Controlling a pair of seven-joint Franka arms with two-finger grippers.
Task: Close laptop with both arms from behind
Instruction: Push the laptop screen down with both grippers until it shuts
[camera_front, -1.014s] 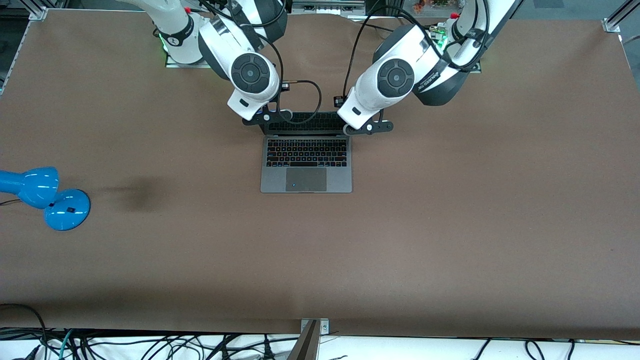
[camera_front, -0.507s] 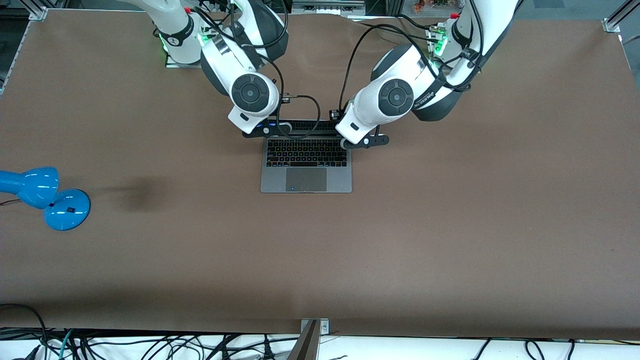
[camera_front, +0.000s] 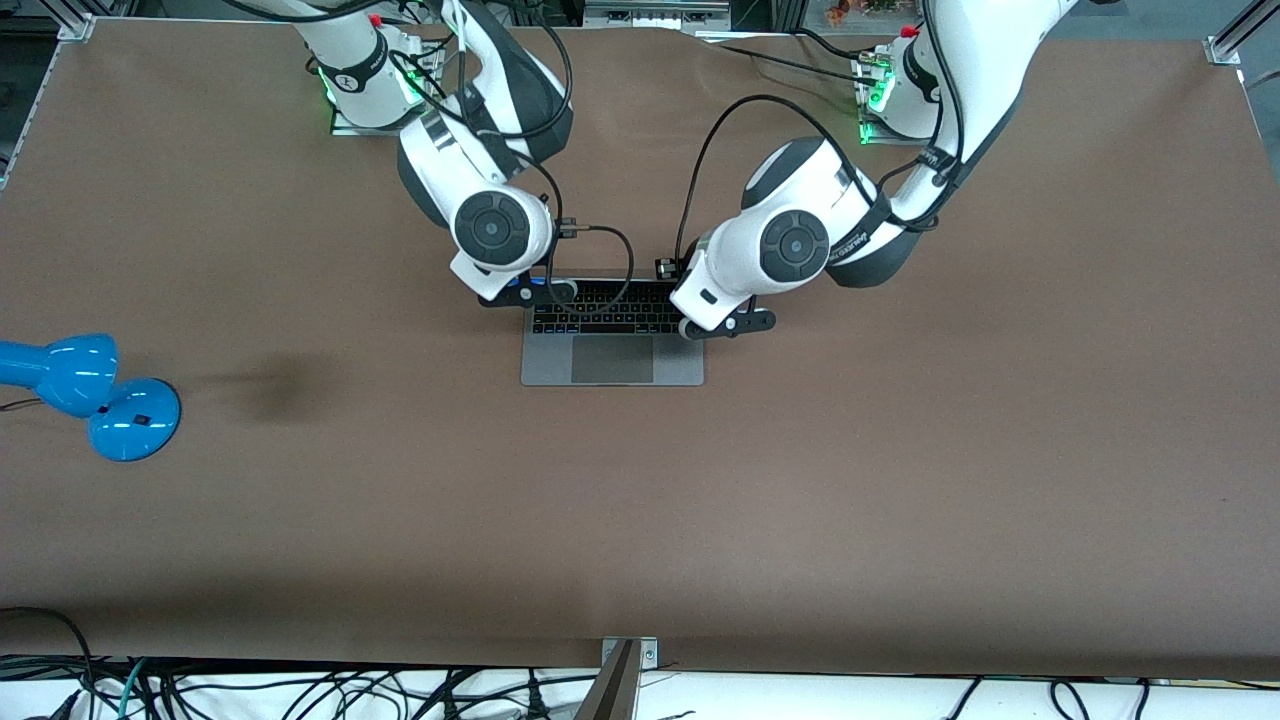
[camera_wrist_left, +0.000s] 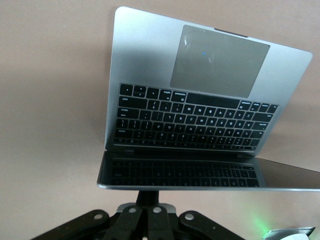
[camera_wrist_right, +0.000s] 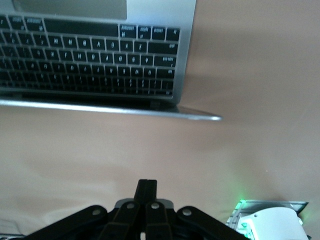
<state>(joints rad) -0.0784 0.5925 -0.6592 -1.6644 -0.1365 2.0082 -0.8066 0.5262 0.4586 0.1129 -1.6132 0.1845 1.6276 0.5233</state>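
Note:
The grey laptop (camera_front: 612, 362) sits mid-table, its lid tipped forward and half shut over the black keyboard (camera_front: 610, 308). My left gripper (camera_front: 726, 324) is shut and empty at the lid's corner toward the left arm's end. In the left wrist view the shut fingers (camera_wrist_left: 148, 199) touch the lid's top edge (camera_wrist_left: 210, 187), with the keyboard (camera_wrist_left: 190, 125) mirrored in the screen. My right gripper (camera_front: 516, 294) is shut and empty at the lid's other corner. In the right wrist view its fingers (camera_wrist_right: 146, 189) show a little apart from the lid's edge (camera_wrist_right: 110, 109).
A blue desk lamp (camera_front: 100, 395) lies near the table's edge at the right arm's end. The arms' cables (camera_front: 600, 245) loop over the laptop's hinge side. Both arm bases with green lights (camera_front: 870, 100) stand along the table's edge farthest from the front camera.
Both grippers have moved toward the front camera with the lid's top edge. The lid has tipped down from nearly upright and now covers more of the keyboard.

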